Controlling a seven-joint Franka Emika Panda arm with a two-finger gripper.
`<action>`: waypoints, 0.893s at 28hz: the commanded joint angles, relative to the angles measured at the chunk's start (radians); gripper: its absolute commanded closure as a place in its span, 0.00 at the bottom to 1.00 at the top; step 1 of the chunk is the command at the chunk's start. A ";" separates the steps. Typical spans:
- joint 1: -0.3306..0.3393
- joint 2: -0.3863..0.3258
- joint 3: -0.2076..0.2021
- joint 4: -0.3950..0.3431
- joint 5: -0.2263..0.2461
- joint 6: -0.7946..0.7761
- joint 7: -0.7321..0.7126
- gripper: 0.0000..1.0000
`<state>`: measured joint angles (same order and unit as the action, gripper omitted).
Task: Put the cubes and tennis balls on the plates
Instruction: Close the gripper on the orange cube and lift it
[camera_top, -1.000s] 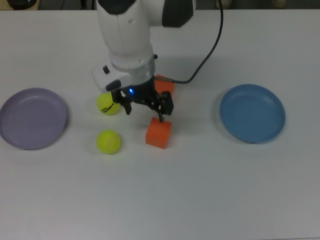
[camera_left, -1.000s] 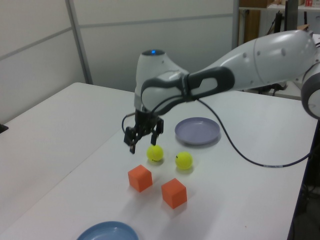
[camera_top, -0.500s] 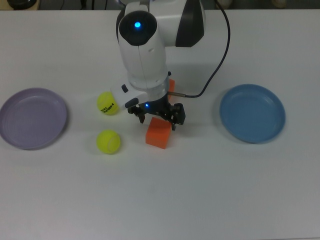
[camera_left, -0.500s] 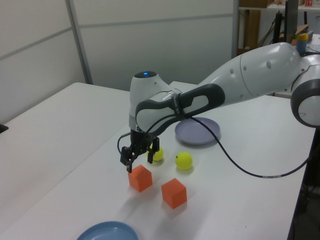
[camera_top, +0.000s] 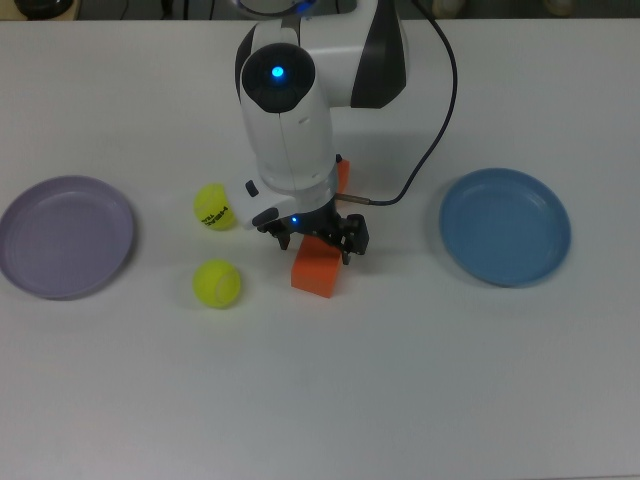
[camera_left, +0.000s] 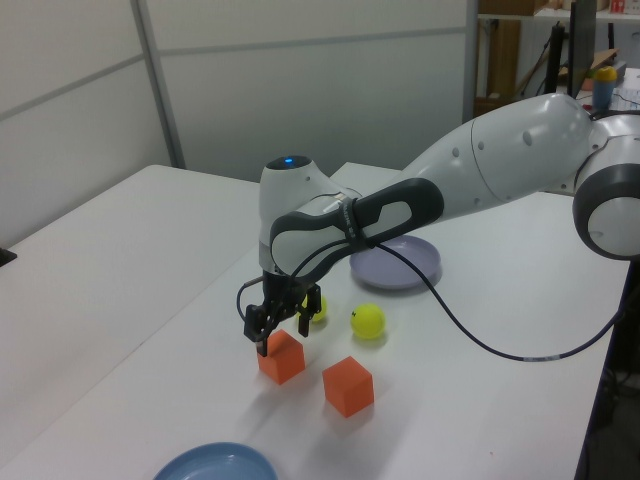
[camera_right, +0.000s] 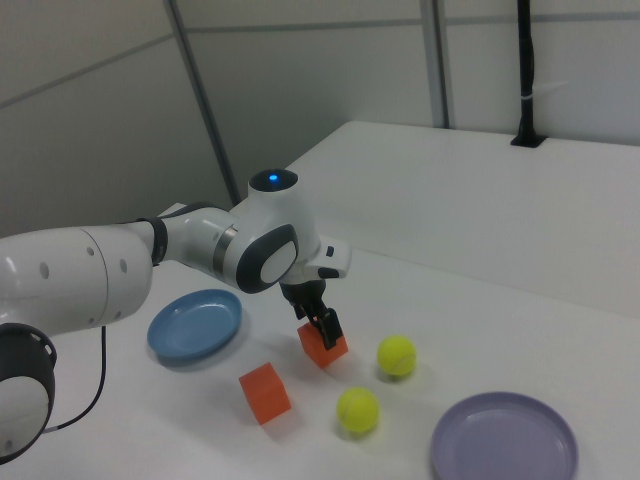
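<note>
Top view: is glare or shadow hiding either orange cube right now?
Top view: no glare, light is even; the arm, not shadow, covers most of the rear cube. Left view: only soft shadows on the table; the open end effector straddles the other cube, which is plainly lit.

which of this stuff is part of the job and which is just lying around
Job: orange cubes, tennis balls, lavender plate, blue plate, gripper.
Just there: black cable, white table.

White table (camera_top: 420, 380) — cubes (camera_top: 318, 270), balls (camera_top: 217, 283), plates (camera_top: 505, 226).
</note>
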<state>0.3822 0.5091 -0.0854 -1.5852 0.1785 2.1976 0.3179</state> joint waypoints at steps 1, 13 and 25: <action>-0.003 0.011 0.006 -0.021 -0.004 0.033 0.013 0.00; -0.002 0.008 0.009 -0.032 -0.002 0.090 0.041 1.00; 0.086 -0.121 0.095 -0.039 -0.007 0.021 0.069 1.00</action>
<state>0.4109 0.4555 -0.0044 -1.5830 0.1785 2.2472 0.3421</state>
